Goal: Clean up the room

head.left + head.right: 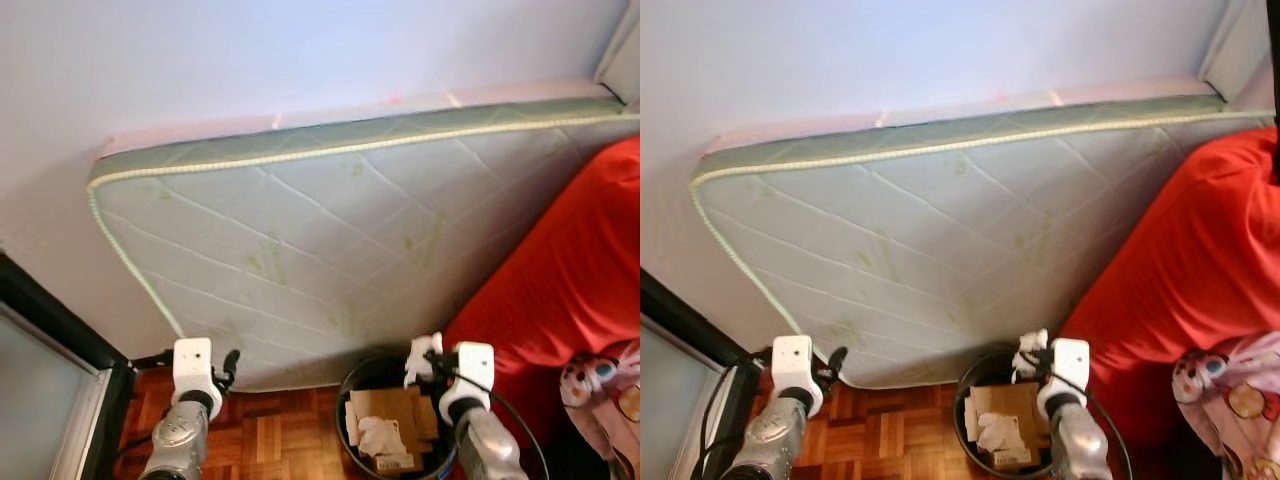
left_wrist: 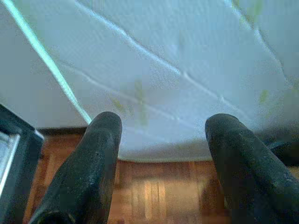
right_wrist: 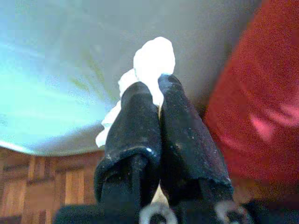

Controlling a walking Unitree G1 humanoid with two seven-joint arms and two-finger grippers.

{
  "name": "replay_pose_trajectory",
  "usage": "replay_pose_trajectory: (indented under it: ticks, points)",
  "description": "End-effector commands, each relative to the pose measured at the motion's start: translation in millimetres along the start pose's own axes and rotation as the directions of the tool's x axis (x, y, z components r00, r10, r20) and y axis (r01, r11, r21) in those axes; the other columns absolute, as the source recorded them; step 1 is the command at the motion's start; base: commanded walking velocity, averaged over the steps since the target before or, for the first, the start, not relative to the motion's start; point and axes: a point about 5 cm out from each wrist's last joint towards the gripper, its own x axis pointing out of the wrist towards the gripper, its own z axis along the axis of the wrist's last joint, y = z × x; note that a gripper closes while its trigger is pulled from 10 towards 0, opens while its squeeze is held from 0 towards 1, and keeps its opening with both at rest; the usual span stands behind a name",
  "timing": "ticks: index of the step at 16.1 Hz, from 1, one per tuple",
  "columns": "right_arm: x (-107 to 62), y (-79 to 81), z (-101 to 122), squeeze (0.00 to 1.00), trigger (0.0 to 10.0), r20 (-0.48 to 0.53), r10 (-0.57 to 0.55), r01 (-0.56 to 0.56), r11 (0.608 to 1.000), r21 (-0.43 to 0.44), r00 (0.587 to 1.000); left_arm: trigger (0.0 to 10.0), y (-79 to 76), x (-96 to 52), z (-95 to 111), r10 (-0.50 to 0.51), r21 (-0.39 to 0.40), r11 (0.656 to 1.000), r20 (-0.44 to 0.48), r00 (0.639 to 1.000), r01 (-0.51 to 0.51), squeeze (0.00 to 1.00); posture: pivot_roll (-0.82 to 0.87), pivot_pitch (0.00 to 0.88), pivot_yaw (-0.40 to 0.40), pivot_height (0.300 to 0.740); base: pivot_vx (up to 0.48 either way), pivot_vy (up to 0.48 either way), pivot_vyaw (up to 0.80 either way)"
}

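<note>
Now, R gripper (image 3: 156,95) fingers pinching white tissue (image 3: 152,60) over bin (image 1: 352,372), L gripper (image 2: 161,133) fingers apart.

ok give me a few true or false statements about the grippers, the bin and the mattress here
1. The right gripper is shut on a white crumpled tissue. True.
2. The left gripper holds a piece of cardboard. False: its fingers are apart with nothing between them.
3. The black bin already has cardboard and crumpled paper in it. True.
4. The mattress lies flat on the floor. False: it stands on its edge, leaning against the wall.
5. The right gripper is above the bin. True.
6. The floor is carpeted. False: it is wood parquet.
</note>
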Motion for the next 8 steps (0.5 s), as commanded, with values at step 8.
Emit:
replay_pose_trajectory:
  ticks: [8]
  points:
    - [-2.7,-17.4,15.0,0.0,10.0,0.094,0.018,-0.015,0.999,-0.036,0.995,10.0,0.0,-11.1,4.3,0.034,0.001,0.999,0.13,0.991,-0.034,0.0,-0.04,0.0,-0.002,0.74,0.0,0.0,0.0]
